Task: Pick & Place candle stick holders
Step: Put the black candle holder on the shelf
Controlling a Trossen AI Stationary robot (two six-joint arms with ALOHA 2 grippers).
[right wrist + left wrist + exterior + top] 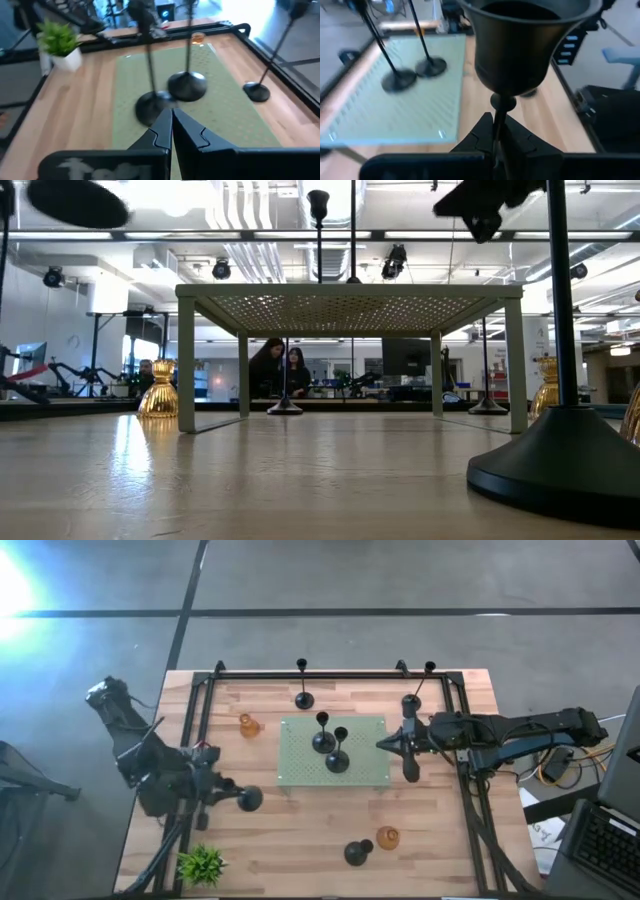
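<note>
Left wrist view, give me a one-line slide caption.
Left gripper shut on a black holder by its stem, with two more holders on the green stand.

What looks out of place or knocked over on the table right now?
Nothing looks spilled or toppled. The only holder not standing is the black one that the left gripper clamps by its thin stem, lifted off the table beside the green stand. The two black holders on the stand stand upright.

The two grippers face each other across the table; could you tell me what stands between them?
In the high view, the pale green stand with two black holders on it lies between the left gripper and right gripper.
</note>
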